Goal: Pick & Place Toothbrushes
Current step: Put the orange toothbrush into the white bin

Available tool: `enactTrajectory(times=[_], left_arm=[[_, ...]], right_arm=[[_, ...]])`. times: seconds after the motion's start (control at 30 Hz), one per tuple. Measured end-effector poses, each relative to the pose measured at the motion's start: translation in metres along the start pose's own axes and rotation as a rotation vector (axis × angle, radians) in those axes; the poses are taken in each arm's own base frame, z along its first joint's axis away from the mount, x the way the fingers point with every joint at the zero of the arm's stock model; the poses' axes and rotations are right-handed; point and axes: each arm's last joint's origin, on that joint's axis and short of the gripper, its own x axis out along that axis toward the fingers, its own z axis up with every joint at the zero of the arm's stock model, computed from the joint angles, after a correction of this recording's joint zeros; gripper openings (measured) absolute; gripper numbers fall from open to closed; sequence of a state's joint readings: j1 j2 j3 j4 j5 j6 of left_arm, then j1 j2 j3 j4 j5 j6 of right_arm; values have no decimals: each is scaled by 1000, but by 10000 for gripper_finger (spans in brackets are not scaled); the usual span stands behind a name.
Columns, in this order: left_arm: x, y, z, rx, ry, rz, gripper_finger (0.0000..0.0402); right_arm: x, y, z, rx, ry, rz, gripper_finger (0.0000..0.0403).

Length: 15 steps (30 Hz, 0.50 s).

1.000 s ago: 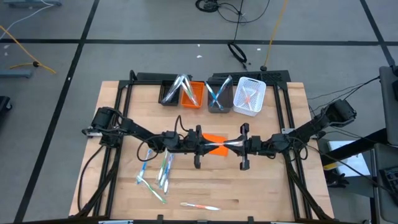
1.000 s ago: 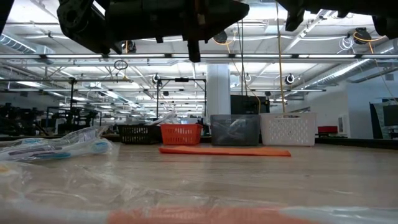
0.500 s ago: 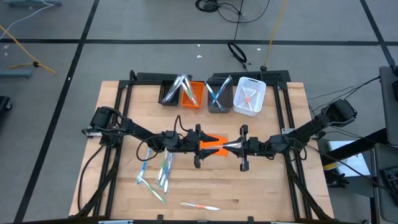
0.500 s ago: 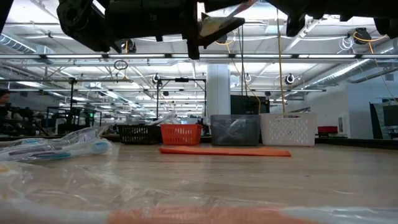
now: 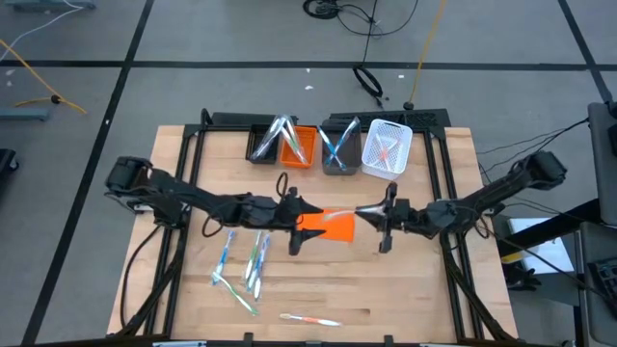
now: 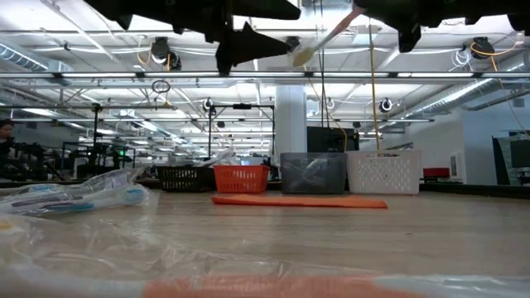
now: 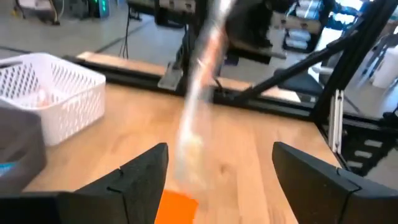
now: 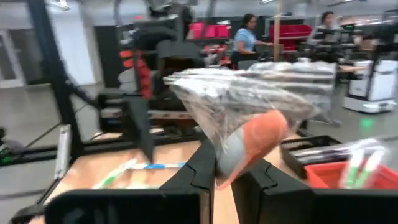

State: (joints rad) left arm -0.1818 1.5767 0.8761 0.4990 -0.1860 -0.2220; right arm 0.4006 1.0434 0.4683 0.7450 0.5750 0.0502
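Observation:
My right gripper [image 5: 364, 212] hangs over the middle of the table, shut on a clear-wrapped toothbrush [image 5: 339, 218] with an orange-red end [image 8: 261, 140]. The brush sticks out toward my left gripper [image 5: 310, 220], which stands open just to its left. In the left wrist view the brush [image 7: 199, 93] runs between and beyond the spread fingers, apart from them. Both hover above the flat orange sheet [image 5: 333, 229]. More toothbrushes [image 5: 243, 260] lie on the wood at the near left, and one [image 5: 308, 318] lies by the near edge. My right gripper pinches the wrapped toothbrush between its two fingers at the orange-red end [image 8: 249, 152]. The fingers come roughly level from the table's right and lie along the brush. The brush is lifted clear, pointing toward the table's left and sloping down a little [image 6: 323, 37].
Four small bins stand in a row at the far edge: black [image 5: 262, 145], orange [image 5: 301, 146], grey [image 5: 339, 152] and white [image 5: 388, 149], each with toothbrushes in it. Crumpled clear wrap [image 6: 83, 194] lies near the low camera. People stand in the room behind [image 8: 249, 37].
My left gripper has opened, let go of the wrapped toothbrush and drawn back toward the table's left edge. My right gripper, still shut on the brush, has carried it slightly toward the right and far edges; the brush now slopes down toward the left.

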Motion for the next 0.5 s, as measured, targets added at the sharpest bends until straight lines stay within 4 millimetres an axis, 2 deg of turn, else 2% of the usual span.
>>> enactTrajectory(times=[0.5], left_arm=[[-2,-13,-10,-25,70,-27,292]], right_arm=[[-18,-57,18,64,52,-333,19]])
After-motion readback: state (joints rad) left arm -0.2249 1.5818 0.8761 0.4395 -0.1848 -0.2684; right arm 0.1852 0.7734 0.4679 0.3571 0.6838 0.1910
